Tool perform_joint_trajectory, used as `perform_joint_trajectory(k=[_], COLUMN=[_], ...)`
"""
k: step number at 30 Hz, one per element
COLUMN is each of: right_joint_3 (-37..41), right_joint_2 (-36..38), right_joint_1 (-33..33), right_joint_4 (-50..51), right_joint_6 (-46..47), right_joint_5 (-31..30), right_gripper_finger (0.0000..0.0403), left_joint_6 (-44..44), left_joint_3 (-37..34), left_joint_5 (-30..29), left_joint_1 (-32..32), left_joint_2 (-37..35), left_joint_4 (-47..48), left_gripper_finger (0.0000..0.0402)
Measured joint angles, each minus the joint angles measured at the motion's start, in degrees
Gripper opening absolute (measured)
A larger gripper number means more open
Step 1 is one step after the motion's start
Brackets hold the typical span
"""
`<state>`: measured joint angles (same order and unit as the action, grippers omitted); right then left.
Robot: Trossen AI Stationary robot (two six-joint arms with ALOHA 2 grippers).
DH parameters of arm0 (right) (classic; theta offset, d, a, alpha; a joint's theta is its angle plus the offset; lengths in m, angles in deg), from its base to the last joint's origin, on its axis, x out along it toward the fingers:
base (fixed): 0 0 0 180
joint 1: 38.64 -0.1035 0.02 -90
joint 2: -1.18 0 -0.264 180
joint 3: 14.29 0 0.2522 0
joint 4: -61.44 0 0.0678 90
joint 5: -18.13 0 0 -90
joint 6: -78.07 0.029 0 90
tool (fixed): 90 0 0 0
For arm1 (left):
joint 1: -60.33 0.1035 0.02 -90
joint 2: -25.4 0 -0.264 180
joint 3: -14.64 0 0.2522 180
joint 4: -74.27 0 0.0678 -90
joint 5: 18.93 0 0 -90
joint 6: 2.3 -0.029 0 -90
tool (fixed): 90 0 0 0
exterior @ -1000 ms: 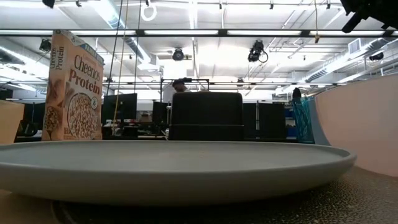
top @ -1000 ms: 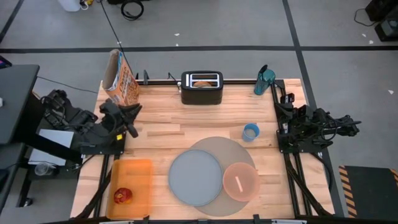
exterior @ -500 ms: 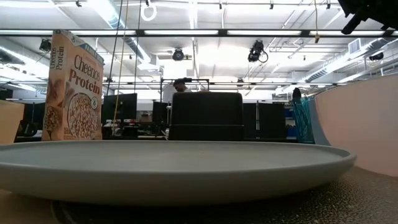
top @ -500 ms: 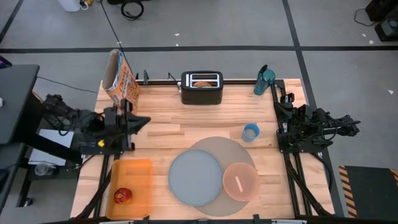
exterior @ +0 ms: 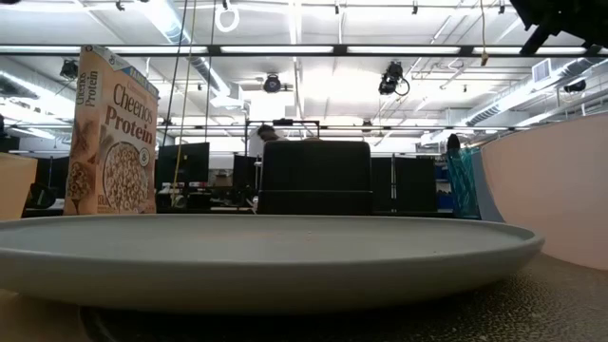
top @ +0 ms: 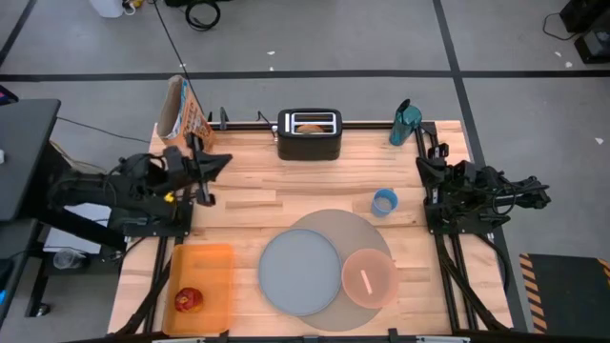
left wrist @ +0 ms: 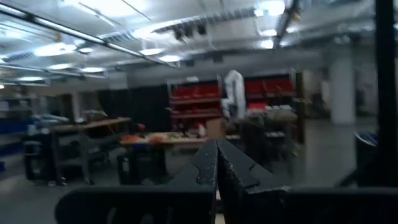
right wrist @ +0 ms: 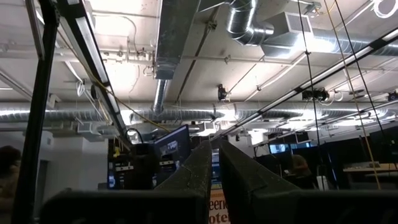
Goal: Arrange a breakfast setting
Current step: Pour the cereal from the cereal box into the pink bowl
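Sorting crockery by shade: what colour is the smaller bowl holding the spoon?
Pink: the small round bowl shows best in the high view.

1 plate [top: 299,272], 1 bowl [top: 369,278], 1 toaster [top: 309,134]

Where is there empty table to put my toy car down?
The bare wood between the toaster and the grey mat is free, as is the stretch between the left gripper and the blue cup. It is crowded on the mat, where the plate and pink bowl sit.

Pale wooden table [top: 248,191], matt grey mat [top: 376,233], translucent orange plastic tray [top: 212,272]
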<state>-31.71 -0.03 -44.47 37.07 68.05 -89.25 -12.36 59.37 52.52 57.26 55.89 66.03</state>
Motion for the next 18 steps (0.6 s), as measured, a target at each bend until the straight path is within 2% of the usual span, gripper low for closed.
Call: perform_joint_trajectory(k=[3,6,10,13,18], right_joint_3=[0.0,0.0,0.0,0.0,0.0], right_joint_2=[0.0,0.0,0.0,0.0,0.0], right_joint_1=[0.0,0.0,0.0,0.0,0.0], right_joint_4=[0.4,0.4,0.9,1.7,2.9], right_joint_6=[0.0,0.0,0.1,1.1,1.5], right_joint_5=[-0.7,-1.0,-1.0,-1.0,-1.0], right_gripper_finger=[0.0038,0.0038,0.0038,0.0038,0.0038], left_joint_6=[-0.7,-1.5,-5.4,-7.5,-12.7], left_joint_3=[-2.6,-5.1,-6.3,-6.3,-5.1], left_joint_5=[-0.8,-4.3,-13.3,-20.9,-29.9], left_joint_1=[0.3,0.1,-1.3,-2.4,-3.6], left_joint_2=[-6.4,-13.2,-19.8,-21.3,-20.5], left_joint_4=[-0.5,0.3,6.3,7.2,5.7], left_gripper_finger=[0.0005,0.0005,0.0005,0.0005,0.0006])
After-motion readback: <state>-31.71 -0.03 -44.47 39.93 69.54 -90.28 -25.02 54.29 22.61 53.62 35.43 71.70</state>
